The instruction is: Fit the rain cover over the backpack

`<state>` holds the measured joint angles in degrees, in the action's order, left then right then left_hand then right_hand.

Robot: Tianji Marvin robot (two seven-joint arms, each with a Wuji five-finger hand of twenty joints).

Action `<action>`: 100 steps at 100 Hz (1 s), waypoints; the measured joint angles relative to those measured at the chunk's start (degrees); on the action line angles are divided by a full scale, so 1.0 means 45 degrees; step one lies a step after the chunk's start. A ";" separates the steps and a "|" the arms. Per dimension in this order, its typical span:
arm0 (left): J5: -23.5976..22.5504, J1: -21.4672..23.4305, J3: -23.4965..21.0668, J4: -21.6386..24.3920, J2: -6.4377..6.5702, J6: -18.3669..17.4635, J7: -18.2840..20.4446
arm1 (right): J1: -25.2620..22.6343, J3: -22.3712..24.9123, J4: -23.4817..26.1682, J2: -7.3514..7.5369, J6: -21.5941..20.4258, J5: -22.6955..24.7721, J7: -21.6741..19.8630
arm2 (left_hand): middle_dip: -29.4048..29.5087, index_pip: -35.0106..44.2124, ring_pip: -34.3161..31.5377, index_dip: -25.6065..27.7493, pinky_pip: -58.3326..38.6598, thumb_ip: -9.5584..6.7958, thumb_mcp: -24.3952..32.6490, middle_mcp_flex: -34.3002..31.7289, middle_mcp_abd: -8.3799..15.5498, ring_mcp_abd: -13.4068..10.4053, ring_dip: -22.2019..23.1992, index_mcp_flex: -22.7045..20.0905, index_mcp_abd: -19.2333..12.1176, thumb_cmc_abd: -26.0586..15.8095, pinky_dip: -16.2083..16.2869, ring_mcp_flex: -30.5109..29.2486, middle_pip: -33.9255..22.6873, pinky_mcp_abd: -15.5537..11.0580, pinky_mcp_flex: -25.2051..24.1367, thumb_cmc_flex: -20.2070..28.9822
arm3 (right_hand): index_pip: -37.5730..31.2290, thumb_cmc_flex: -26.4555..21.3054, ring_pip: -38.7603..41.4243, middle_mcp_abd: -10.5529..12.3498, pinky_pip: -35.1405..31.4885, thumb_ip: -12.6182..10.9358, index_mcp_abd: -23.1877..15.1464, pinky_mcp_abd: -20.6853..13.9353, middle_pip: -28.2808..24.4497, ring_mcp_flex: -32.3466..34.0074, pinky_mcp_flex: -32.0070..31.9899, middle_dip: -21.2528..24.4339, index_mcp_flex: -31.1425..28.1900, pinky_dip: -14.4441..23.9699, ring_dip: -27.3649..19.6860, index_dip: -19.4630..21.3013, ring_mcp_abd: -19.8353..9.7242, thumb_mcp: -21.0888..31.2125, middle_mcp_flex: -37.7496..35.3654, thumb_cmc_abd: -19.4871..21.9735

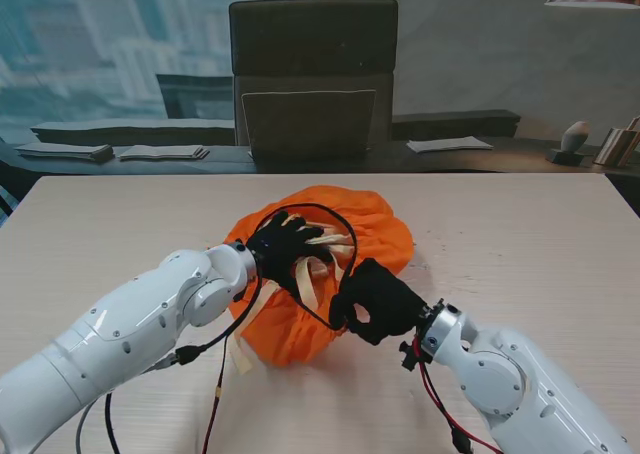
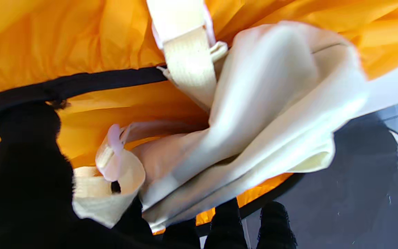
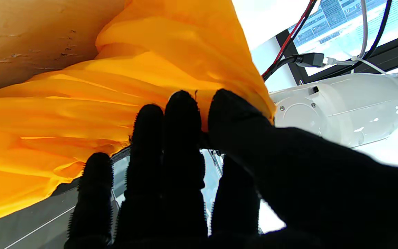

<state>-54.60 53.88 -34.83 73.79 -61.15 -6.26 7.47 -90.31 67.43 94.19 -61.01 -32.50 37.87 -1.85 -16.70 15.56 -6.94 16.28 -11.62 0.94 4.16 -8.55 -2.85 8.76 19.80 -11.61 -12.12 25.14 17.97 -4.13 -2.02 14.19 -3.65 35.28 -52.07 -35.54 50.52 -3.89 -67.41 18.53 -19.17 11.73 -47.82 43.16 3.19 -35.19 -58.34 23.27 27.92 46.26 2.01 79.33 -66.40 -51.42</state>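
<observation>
Two hands on the bundle, mid-tabletop [image 1: 520,234].

Left hand [image 1: 282,246]: black glove, resting on top of the cream backpack [image 1: 322,249] inside the cover opening, fingers spread toward the right. Left wrist view shows fingertips [image 2: 275,221] at the cover's black elastic rim [image 2: 81,81] with cream canvas and a webbing strap [image 2: 188,62] lying over the palm side. Can't tell whether it is actually clamping fabric or only pressing on it.

Rain cover [image 1: 375,224]: orange, bunched in a rounded heap around the backpack, opening facing up. Elastic rim loops over the left hand and runs down to the right hand. Only straps and a patch of cream canvas show through the opening; the rest of the pack is hidden under orange fabric. One strap end [image 1: 240,359] trails out on the near side, beside the left arm's cables [image 1: 215,394].

Right hand [image 1: 378,300]: at the near-right edge of the cover, thumb partly closed toward the fingers on the orange fabric and rim; right wrist view shows the thumb and fingertips at the fabric's edge.

Behind the tabletop: dark chair [image 1: 313,74], centred.
</observation>
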 measured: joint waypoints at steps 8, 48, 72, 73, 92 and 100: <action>-0.0273 0.0118 -0.0130 0.0135 0.0038 -0.0021 -0.0105 | 0.0002 -0.0001 -0.0004 -0.0005 0.0022 0.0009 0.0036 | 0.0160 -0.0491 0.0276 -0.0407 0.0109 0.0000 0.0042 0.0000 -0.0129 0.0001 -0.0109 0.0012 0.0112 0.0326 0.0017 0.0064 0.0127 0.0000 0.0070 0.0134 | 0.0000 0.0000 0.0000 0.0000 -0.0007 0.0000 0.0002 0.0000 -0.0011 0.0000 0.0002 -0.0009 0.0000 0.0000 0.0002 0.0000 -0.0001 0.0000 0.0000 0.0002; -0.1494 0.0731 -0.1070 0.0557 0.0093 -0.1070 -0.1363 | 0.0076 -0.0078 -0.0100 -0.0035 0.0108 0.0100 0.0263 | -0.0850 0.4441 -0.0326 0.4920 -0.0332 -0.0001 0.1238 0.0000 -0.0130 0.0045 0.0169 0.0416 0.0704 0.0700 0.0134 0.0053 -0.0499 0.0344 0.0116 -0.0068 | -0.0044 0.0050 0.0001 0.0000 -0.0012 0.0000 -0.0219 0.0000 -0.0142 0.0000 0.0053 -0.0017 -0.0009 0.0000 0.0002 0.0000 -0.0004 0.0000 0.0000 0.0002; -0.2821 0.1389 -0.2060 0.2023 0.0528 -0.1813 0.0333 | 0.0192 -0.0071 -0.0282 -0.0077 0.0186 0.0269 0.0493 | 0.0163 -0.2874 0.0131 -0.1015 -0.0332 0.0228 0.2999 0.0000 -0.0130 0.0015 0.0011 0.0412 0.1364 0.1691 -0.0167 0.0066 0.0119 0.0367 0.0046 -0.0383 | -0.0100 0.0051 0.0001 -0.0015 -0.0015 0.0000 -0.0367 0.0000 -0.0152 0.0000 0.0054 -0.0017 -0.0049 0.0000 0.0003 0.0000 -0.0005 0.0000 0.0000 0.0002; -0.2919 0.1411 -0.2081 0.2029 0.0534 -0.1810 0.0277 | 0.0196 -0.0070 -0.0286 -0.0078 0.0191 0.0274 0.0496 | 0.0180 -0.2941 0.0132 -0.1034 -0.0332 0.0230 0.3104 0.0000 -0.0130 0.0015 0.0011 0.0412 0.1364 0.1707 -0.0167 0.0066 0.0120 0.0363 0.0046 -0.0392 | -0.0101 0.0051 0.0001 -0.0015 -0.0015 0.0000 -0.0367 0.0000 -0.0152 0.0000 0.0054 -0.0017 -0.0049 0.0000 0.0003 0.0000 -0.0005 0.0000 0.0000 0.0002; -0.1929 0.1672 -0.2481 0.1379 0.0501 -0.2803 -0.1964 | 0.0209 -0.0059 -0.0299 -0.0084 0.0231 0.0340 0.0541 | -0.0439 -0.0784 -0.0169 0.2177 -0.0975 0.0362 0.4723 0.0000 -0.0130 0.0014 0.0011 0.0417 0.1011 0.2252 -0.0204 0.0058 0.0129 0.0338 0.0078 -0.0709 | -0.0220 0.0051 0.0165 -0.0060 -0.0033 0.0000 -0.0399 0.0000 -0.0317 0.0000 0.0113 -0.0129 -0.0049 0.0000 0.0037 -0.0003 -0.0005 0.0000 0.0000 -0.0003; -0.2468 0.1969 -0.3057 0.1466 0.0475 -0.3292 -0.1832 | 0.0225 -0.0062 -0.0320 -0.0089 0.0232 0.0374 0.0589 | -0.0750 0.1098 -0.0549 0.4734 -0.1452 0.0362 0.4884 0.0000 -0.0130 0.0009 0.0011 0.0569 0.0316 0.2203 -0.0349 0.0047 -0.0064 0.0336 0.0089 -0.0692 | -0.0234 0.0051 0.0306 -0.0065 -0.0110 0.0000 -0.0402 0.0000 -0.0329 0.0000 0.0124 -0.0204 -0.0049 0.0000 0.0112 -0.0004 -0.0006 0.0000 0.0000 -0.0008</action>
<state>-65.71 62.74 -48.59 80.38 -59.01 -21.08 -0.78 -89.29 67.15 92.75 -61.41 -31.46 39.56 0.80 -20.07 20.50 -9.41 37.58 -18.15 2.57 26.14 -8.55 -3.44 8.81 19.85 -9.05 -10.70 35.05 16.40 -3.92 -2.31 15.70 -3.25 32.17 -53.13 -35.31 51.90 -4.19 -67.90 18.53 -20.98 11.73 -49.30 43.16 3.75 -36.11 -58.56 23.27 28.42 46.24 1.99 79.33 -66.40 -51.46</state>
